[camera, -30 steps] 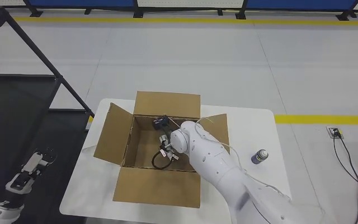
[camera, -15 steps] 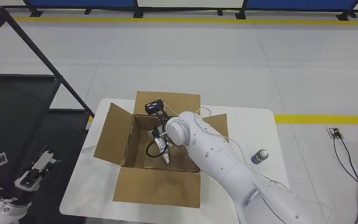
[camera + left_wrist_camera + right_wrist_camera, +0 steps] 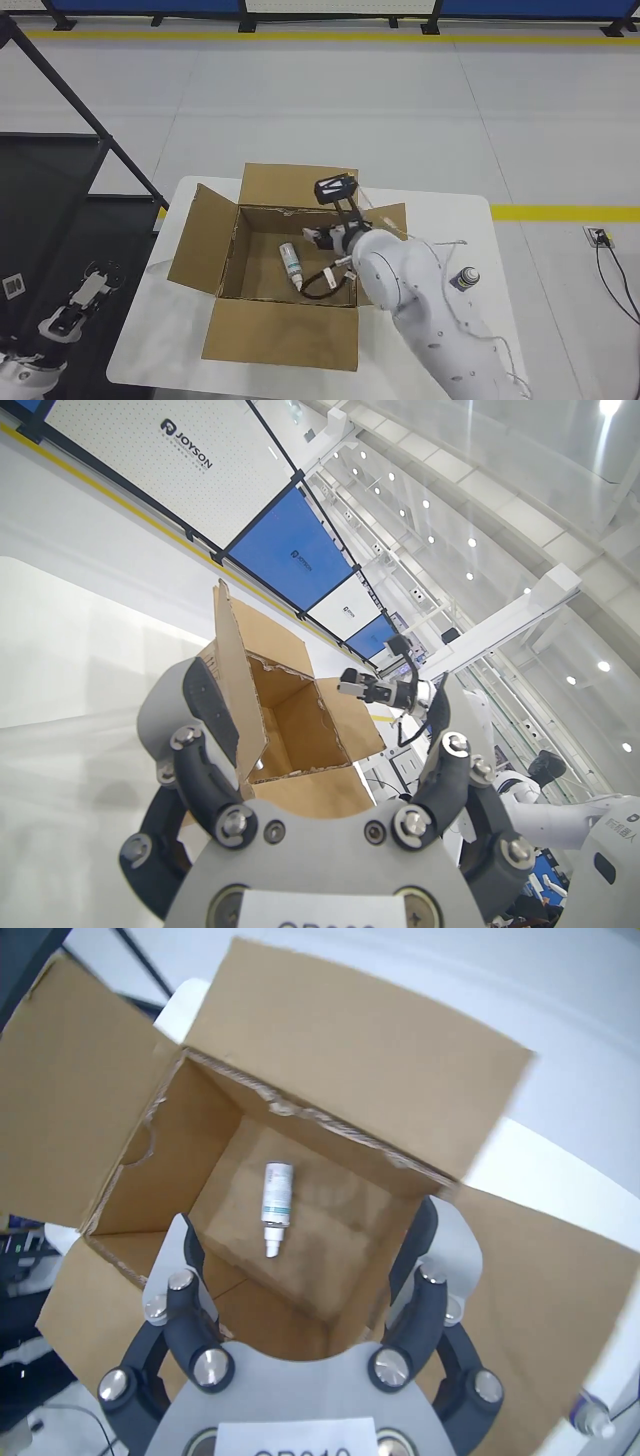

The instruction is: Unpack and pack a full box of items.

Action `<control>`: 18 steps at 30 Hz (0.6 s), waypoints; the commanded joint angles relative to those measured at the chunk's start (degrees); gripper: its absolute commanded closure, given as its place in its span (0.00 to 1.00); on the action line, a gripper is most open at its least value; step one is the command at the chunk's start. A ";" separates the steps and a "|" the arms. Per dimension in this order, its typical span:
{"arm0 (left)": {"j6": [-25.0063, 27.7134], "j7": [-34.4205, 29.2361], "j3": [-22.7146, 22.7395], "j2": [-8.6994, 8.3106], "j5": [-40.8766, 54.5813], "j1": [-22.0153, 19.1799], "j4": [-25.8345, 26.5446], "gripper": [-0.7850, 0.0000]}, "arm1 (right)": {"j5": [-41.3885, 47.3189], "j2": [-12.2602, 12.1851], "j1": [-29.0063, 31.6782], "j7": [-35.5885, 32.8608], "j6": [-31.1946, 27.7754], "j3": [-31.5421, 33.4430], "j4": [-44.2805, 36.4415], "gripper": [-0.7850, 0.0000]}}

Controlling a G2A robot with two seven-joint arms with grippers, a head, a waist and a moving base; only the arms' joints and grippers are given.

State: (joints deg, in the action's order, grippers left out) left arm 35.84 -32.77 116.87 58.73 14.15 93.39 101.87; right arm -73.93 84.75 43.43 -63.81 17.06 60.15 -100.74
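A: What is the counter [image 3: 450,215] looking like, and the room round it?

B: It is showing white with rounded corners, standing on a pale grey floor [image 3: 400,100] that yellow lines [image 3: 560,212] are crossing. Blue and white panels [image 3: 290,555] are running along the far wall. A black frame [image 3: 120,157] is slanting past the counter's left edge, and round lights [image 3: 472,542] are glowing in a high ceiling.

A: Where is the box sitting?

B: The cardboard box [image 3: 280,335] is sitting on the left and middle part of the counter. Its flaps are folding outward, and the back one is reaching toward the far edge. A small white bottle [image 3: 291,264] is lying on its side about the middle of the box floor, nozzle pointing toward the near edge. A dark can [image 3: 463,279] with a pale cap is standing upright near the right edge, apart from the box.

A: And the claws?

B: The right claw [image 3: 305,1212] is hanging above the box opening, fingers spreading wide and gripping nothing. The left claw [image 3: 320,685] is hovering off the counter, beyond the near left corner, also gaping wide and empty.

A: Anything hard to make out?

B: From above, the arm [image 3: 420,300] is covering the box's right wall and part of its floor. In the right wrist view a box flap is partly hiding the can, and the bottle's print is too small to read.
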 commanded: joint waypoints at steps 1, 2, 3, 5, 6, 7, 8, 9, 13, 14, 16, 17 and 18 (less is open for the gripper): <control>-0.20 0.40 -0.04 0.05 -0.15 0.19 0.13 0.00 | -4.67 -0.82 5.34 -0.73 1.88 4.33 -7.57 0.00; -0.33 0.60 -0.07 0.08 -0.22 0.28 0.27 0.00 | -6.36 -1.29 8.38 -1.37 2.53 6.98 -11.32 0.00; -0.36 0.67 -0.09 0.09 -0.27 0.32 0.33 0.00 | -7.13 -1.51 9.72 -1.64 2.81 8.50 -12.84 0.00; -0.57 0.97 -0.25 0.14 -0.39 0.39 0.63 0.00 | -10.26 -2.01 13.30 -2.46 5.30 13.01 -15.88 0.00; -0.65 1.07 -0.37 0.16 -0.56 0.44 0.87 0.00 | -10.79 -2.16 14.75 -2.97 6.02 14.78 -16.96 0.00; -0.74 1.24 -0.50 0.19 -0.71 0.49 1.09 0.00 | -11.49 -2.31 15.99 -3.30 7.01 16.78 -17.50 0.00; -0.81 1.37 -0.64 0.21 -0.92 0.54 1.33 0.00 | -11.66 -2.41 17.10 -3.61 7.79 18.54 -17.81 0.00; -0.86 1.49 -0.77 0.24 -1.14 0.57 1.53 0.00 | -10.85 -2.49 18.10 -3.75 7.90 20.18 -18.16 0.00; -1.21 1.88 -1.20 0.30 -2.00 0.50 2.07 0.00 | -7.94 -2.85 21.51 -4.35 8.47 27.13 -16.07 0.00; -1.30 1.93 -1.32 0.31 -2.18 0.45 2.23 0.00 | -7.50 -2.95 21.84 -5.04 8.39 28.48 -14.74 0.00; -1.48 2.00 -1.51 0.32 -2.49 0.32 2.51 0.00 | -5.84 -3.11 21.65 -7.08 7.49 30.46 -11.70 0.00; -1.59 1.98 -1.66 0.33 -2.67 0.24 2.64 0.00 | -5.31 -3.20 21.31 -7.85 7.20 31.49 -9.86 0.00; -1.71 1.91 -1.81 0.33 -2.88 0.16 2.82 0.00 | -5.22 -3.30 20.84 -8.65 7.00 32.24 -7.94 0.00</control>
State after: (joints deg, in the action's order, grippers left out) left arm 34.23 -30.80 115.18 59.06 11.43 93.61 104.58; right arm -79.28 81.52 64.66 -71.81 24.22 91.74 -110.43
